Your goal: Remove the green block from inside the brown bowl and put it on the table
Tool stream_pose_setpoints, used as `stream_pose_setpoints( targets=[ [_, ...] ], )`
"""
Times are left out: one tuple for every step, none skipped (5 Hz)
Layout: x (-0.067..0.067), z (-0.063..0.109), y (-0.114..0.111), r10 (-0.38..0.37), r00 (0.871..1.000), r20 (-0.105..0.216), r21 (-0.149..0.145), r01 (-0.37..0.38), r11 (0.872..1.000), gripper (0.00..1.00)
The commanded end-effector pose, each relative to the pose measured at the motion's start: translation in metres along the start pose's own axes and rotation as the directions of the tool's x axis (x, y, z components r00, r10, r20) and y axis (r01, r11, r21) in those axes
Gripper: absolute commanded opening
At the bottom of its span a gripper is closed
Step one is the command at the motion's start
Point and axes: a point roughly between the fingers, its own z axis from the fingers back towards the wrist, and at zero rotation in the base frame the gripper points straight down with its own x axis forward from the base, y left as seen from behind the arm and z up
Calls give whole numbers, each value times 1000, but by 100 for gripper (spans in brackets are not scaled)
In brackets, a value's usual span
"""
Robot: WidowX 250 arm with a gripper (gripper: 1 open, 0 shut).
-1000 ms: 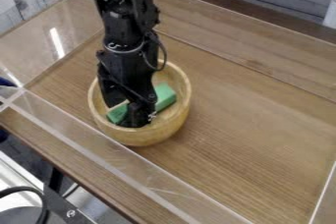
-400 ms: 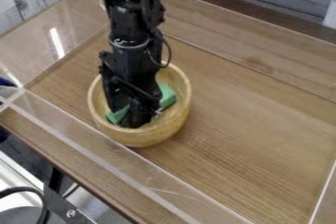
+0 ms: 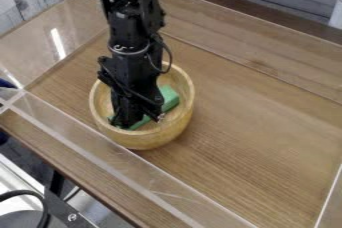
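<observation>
The brown bowl (image 3: 183, 121) sits on the table (image 3: 254, 132), left of centre. Inside it lies the green block (image 3: 168, 98), with mint-green showing on both sides of my fingers. My black gripper (image 3: 134, 115) reaches straight down into the bowl, its fingers drawn together at the front-left end of the block. The block still rests in the bowl. Its middle and the fingertips' contact are hidden by the gripper body.
Low clear acrylic walls (image 3: 80, 137) edge the table close to the bowl's front left. Open wood surface stretches to the right and back of the bowl. The arm (image 3: 123, 12) rises from the bowl toward the upper left.
The fingers, spread wide over the block a second ago, have closed in on it. The gripper has sunk slightly deeper into the bowl.
</observation>
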Motion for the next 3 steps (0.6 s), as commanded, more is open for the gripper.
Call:
stream_pose_setpoints(
  targets=[
    [7, 16, 3, -2, 997, 74, 0, 2, 1000, 0],
    [10, 22, 1, -12, 995, 101, -17, 14, 1000, 0],
    [14, 27, 1, 7, 996, 94, -23, -5, 1000, 0]
  ],
)
